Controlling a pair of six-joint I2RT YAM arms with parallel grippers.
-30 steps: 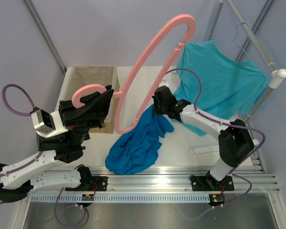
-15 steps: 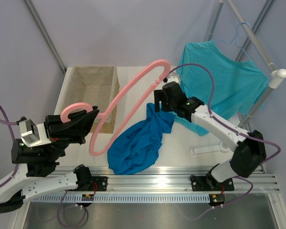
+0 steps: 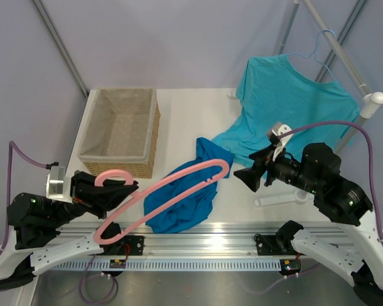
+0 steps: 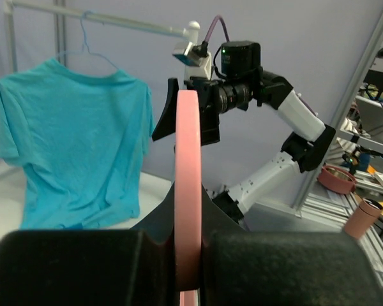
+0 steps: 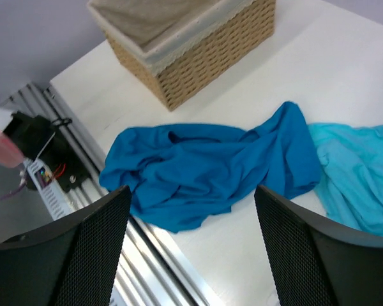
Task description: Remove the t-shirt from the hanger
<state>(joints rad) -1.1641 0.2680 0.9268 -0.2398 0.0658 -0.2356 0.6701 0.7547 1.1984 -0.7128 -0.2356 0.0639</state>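
While your left gripper is clamping tight on the hanger at its hook end, down at 8 o'clock of the table in the top view, the hanger is pointing bare toward 2 o'clock. Its far end is crossing above the t-shirt; can't tell if they're touching. The t-shirt is lying crumpled on the table near the front edge, around 6 o'clock, fully off the hanger. Your right gripper is hovering at 4 o'clock, jaws standing wide, gripping nothing, just right of the t-shirt and apart from it. A basket is sitting at 10 o'clock. A teal shirt is hanging from a rail at 2 o'clock, its lower edge meeting the t-shirt's upper corner.
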